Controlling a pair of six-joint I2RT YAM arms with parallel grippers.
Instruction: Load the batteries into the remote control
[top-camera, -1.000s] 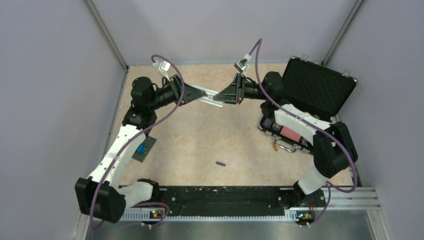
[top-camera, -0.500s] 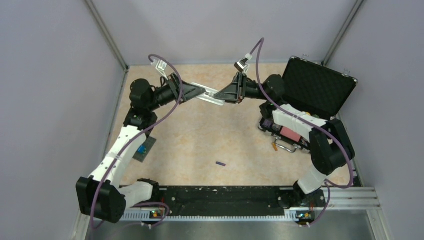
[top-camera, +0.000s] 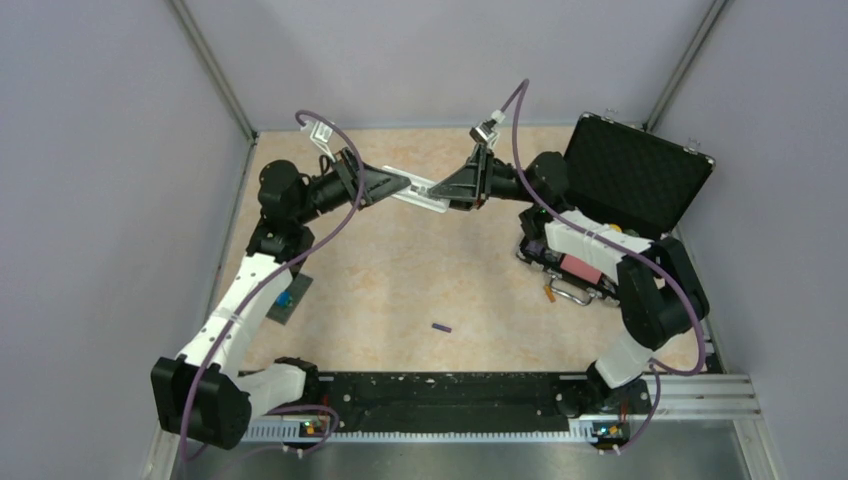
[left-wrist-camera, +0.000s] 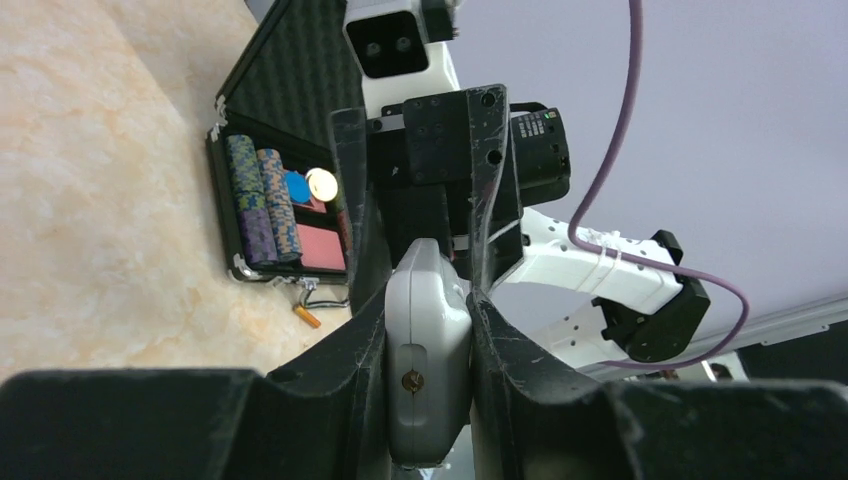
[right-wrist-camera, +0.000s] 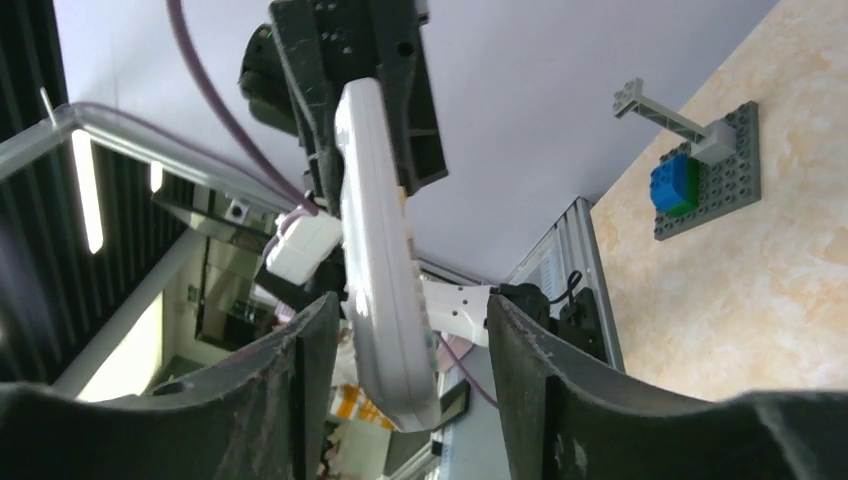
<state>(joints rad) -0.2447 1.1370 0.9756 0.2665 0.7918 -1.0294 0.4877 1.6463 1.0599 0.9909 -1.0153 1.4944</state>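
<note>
Step in hand, as judged: a mid-air transfer of the remote (top-camera: 420, 193), carried between both arms above the far part of the table (top-camera: 400, 270), with no cell loaded yet so far as can be seen. One dark purple battery (top-camera: 441, 327) lies loose on the table near the front rail, well apart from the remote; another, orange cell lies by the handle of the open case. The next move probably calls for one arm to keep the remote firm, battery bay exposed, while the other comes free to fetch a cell. Which face of the remote points up cannot be told. Left tool (left-wrist-camera: 428, 300): fingers pressed together on one end of the remote, the white body pinched squarely between the two dark pads in the left wrist view, with no gap on either side. In the overhead view it reaches in from the left and carries that end clear of the table. Remote: held roughly level, slanting slightly, and touching nothing but the tools. Right tool (right-wrist-camera: 410, 320): fingers spread, straddling the other end of the remote. The right wrist view shows daylight between the remote and the right-hand finger, so this reads as a loose bracket, not a grip. Beyond it, at the right edge of the table, an open black case (top-camera: 640, 175) stands untouched.
</note>
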